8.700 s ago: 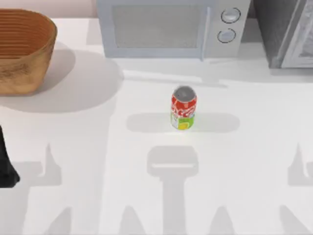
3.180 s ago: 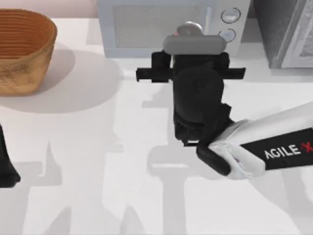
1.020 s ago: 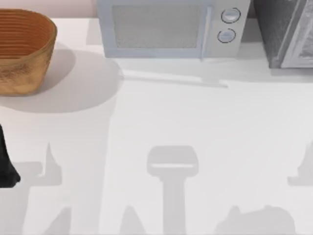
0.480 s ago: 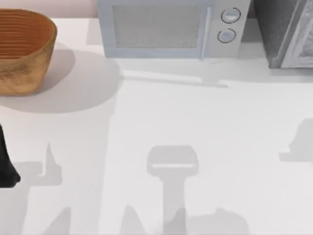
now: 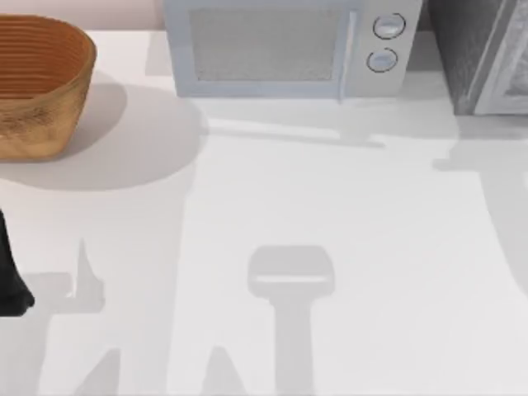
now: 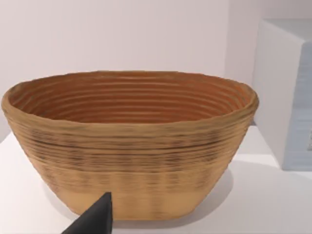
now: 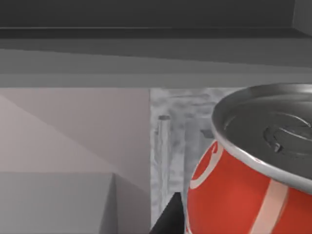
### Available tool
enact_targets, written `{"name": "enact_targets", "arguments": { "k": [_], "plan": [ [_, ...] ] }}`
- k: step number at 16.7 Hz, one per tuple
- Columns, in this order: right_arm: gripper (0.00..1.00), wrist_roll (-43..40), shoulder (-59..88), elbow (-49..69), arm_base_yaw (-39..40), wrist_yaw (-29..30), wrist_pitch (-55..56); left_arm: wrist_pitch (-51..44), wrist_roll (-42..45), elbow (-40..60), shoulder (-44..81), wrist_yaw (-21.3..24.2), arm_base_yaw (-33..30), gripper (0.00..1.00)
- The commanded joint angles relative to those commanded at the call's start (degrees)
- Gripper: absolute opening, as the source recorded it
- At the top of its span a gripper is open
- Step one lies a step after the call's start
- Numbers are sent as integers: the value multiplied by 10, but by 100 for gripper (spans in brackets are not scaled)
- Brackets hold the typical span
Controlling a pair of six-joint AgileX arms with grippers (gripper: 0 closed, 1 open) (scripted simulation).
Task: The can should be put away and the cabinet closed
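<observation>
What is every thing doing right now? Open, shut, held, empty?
Can: upright, close to the right wrist camera, off the table.
Microwave: door shut.
Basket: upright, empty as far as its inside shows.
Cabinet: at the table's right rear; door state unclear.
Left end effector: near the basket.

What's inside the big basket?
Nothing can be seen in the basket: the left wrist view shows only its ribbed inner wall. Its floor is hidden behind the near rim, so something small could lie there.
</observation>
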Motion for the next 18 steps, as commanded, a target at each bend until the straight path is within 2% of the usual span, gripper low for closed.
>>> {"name": "enact_targets", "arguments": {
  "k": [4,7,18],
  "plan": [
    [0,1,140,190,18,19,-42,0,0,0,0,0,0,100],
    [0,2,213,276,29,31,-68,0,0,0,0,0,0,100],
    [0,5,261,326,31,35,-86,0,0,0,0,0,0,100]
  ]
}}
